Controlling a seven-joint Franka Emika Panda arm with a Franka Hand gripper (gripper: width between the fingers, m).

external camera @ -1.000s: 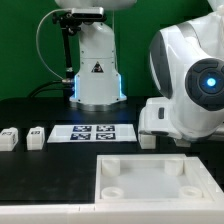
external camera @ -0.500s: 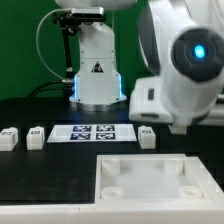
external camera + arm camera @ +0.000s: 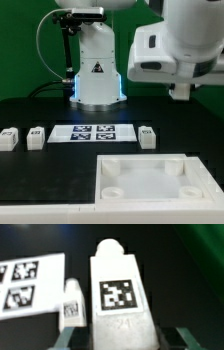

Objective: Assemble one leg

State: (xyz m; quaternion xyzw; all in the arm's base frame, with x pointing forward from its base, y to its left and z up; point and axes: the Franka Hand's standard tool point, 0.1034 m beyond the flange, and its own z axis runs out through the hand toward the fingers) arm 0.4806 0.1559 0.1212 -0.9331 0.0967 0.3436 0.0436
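One leg [image 3: 120, 294] sat pinched between the gripper's [image 3: 124, 339] fingers in the wrist view, its tag facing the camera. It was probably held high off the table so it could travel to a socket in the plate [image 3: 150, 178]. In the exterior view a spare leg [image 3: 148, 136] lay at the marker board's [image 3: 92, 132] three o'clock, with two others at nine o'clock.
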